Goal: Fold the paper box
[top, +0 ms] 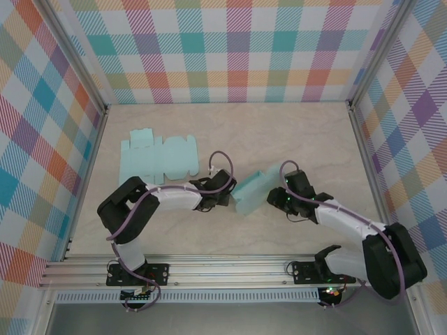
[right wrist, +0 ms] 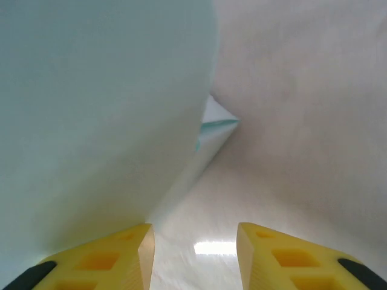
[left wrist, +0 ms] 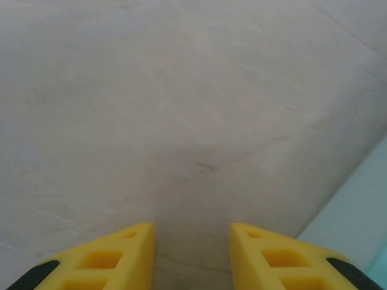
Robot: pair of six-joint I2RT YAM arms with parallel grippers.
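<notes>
Left claw (left wrist: pixel 191 241) and right claw (right wrist: pixel 195 241) are part-spread, pinching nothing; the paper box (top: pixel 253 192), at the right claw's nine o'clock, may spring open unheld.

A pale, marble-patterned worktop (top: pixel 293 139) was seen, enclosed on three sides by walls covered in a pastel checked pattern: a back wall (top: pixel 237 49), a left wall (top: pixel 35 139) and a right wall (top: pixel 412 125). Metal posts (top: pixel 73 52) were set along the rear corners. An aluminium rail (top: pixel 230 269) was laid across the near edge. A faint dark mark (left wrist: pixel 205 164) was noted on the surface.
</notes>
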